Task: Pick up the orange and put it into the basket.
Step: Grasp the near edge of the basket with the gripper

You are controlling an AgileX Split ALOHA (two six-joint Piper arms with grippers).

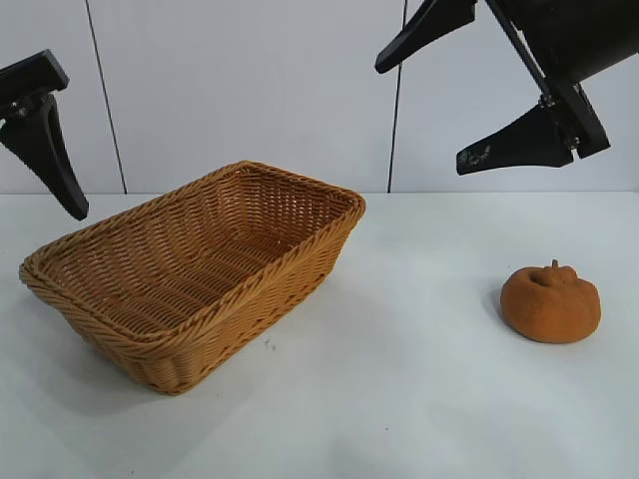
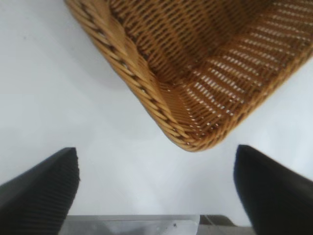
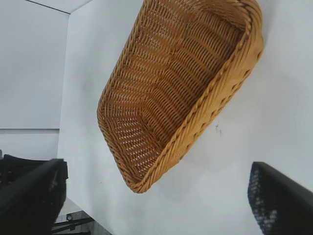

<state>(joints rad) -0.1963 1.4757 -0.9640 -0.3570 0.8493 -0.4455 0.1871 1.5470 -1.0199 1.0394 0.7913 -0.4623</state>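
The burnt-orange orange (image 1: 550, 302) sits on the white table at the right, stem nub up, and nothing touches it. The tan wicker basket (image 1: 250, 309) stands left of centre, and nothing shows inside it. My right gripper (image 1: 420, 117) hangs high above the table, up and to the left of the orange, open with nothing between its fingers. In its wrist view the right gripper (image 3: 157, 165) looks down on the basket (image 3: 195, 122), and the orange is out of that view. My left gripper (image 2: 156, 152) is open and raised near the basket's left corner (image 2: 188, 139). In the exterior view only one of its fingers (image 1: 45, 150) shows.
The white table (image 1: 399, 399) runs bare between the basket and the orange and toward the front edge. A pale panelled wall (image 1: 250, 80) stands behind the table.
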